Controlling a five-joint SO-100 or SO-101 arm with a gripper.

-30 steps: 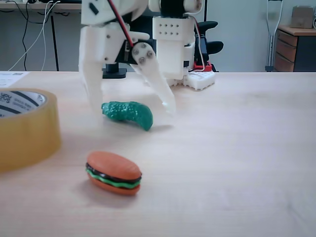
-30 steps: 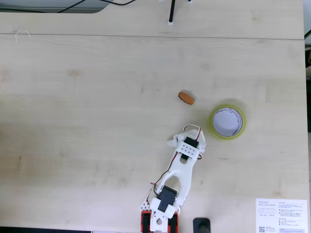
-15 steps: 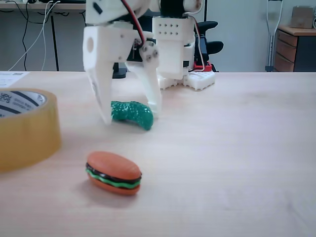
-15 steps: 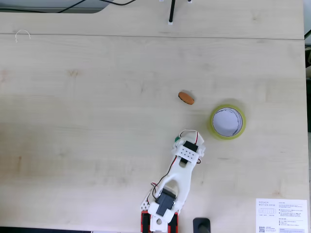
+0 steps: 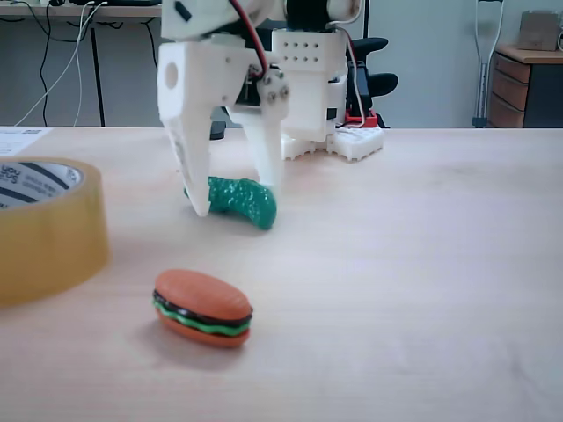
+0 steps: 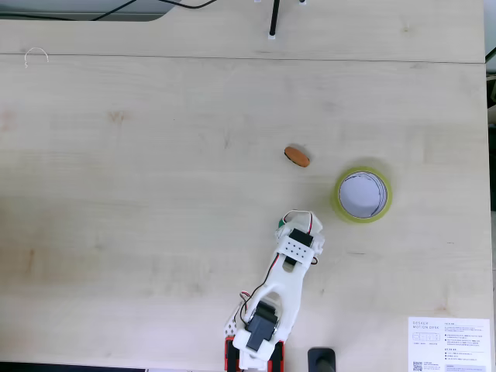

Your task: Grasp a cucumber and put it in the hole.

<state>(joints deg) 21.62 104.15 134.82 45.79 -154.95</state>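
Pale wooden table (image 5: 422, 264), tape roll (image 5: 44, 229) at its left edge with hole (image 6: 362, 195). Cucumber (image 5: 239, 200) beyond burger (image 5: 203, 308), flat on wood. Gripper (image 5: 233, 198) straddling cucumber, fingers apart, nothing clamped.

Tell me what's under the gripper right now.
The cucumber lies on the table between the gripper's jaws in the low fixed view; its left end is hidden behind one jaw. Actual contact can't be judged.

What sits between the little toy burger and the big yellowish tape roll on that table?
Nothing: in a fixed view from above, only bare pale wood table separates the orange-brown toy burger from the yellowish tape roll.
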